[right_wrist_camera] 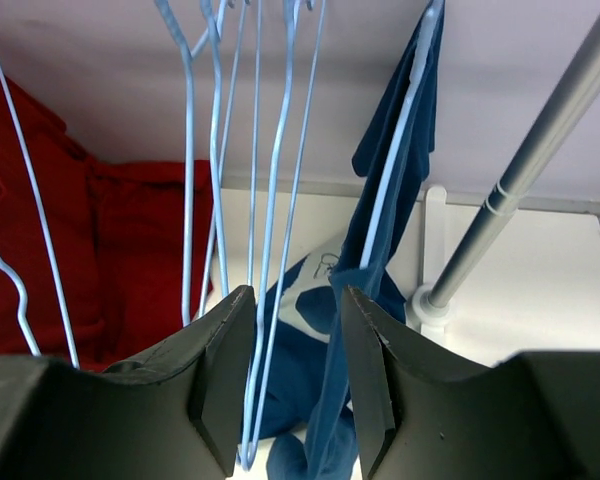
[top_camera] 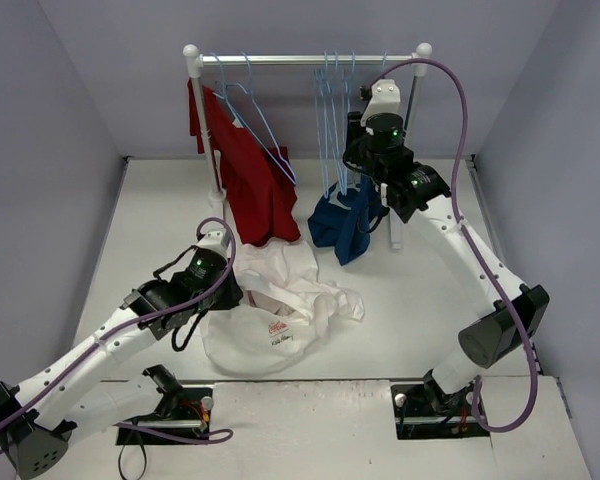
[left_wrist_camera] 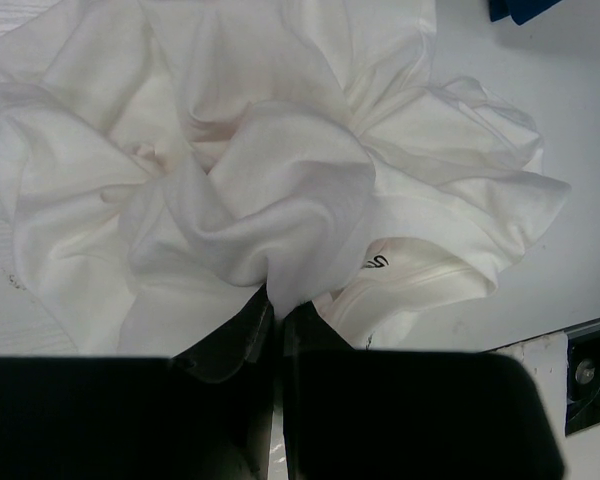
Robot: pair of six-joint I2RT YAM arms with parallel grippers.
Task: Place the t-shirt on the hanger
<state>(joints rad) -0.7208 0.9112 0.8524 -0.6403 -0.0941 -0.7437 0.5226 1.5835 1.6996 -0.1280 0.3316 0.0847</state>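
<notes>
The white t-shirt (top_camera: 280,305) lies crumpled on the table, its small red logo facing up. My left gripper (top_camera: 242,290) is at its left edge, shut on a fold of the white cloth (left_wrist_camera: 280,230). Several pale-blue hangers (top_camera: 332,120) hang on the rack rail. My right gripper (top_camera: 348,190) is up at them, open, with the lower corner of one hanger (right_wrist_camera: 270,300) between its fingers, near the left finger (right_wrist_camera: 225,370). The navy-blue shirt (right_wrist_camera: 390,250) hangs against the right finger.
A red shirt (top_camera: 248,180) hangs on a hanger at the rack's left. The navy shirt (top_camera: 345,225) hangs at the right, down to the table. The rack's posts (top_camera: 208,150) stand behind the t-shirt. Grey walls close in on three sides.
</notes>
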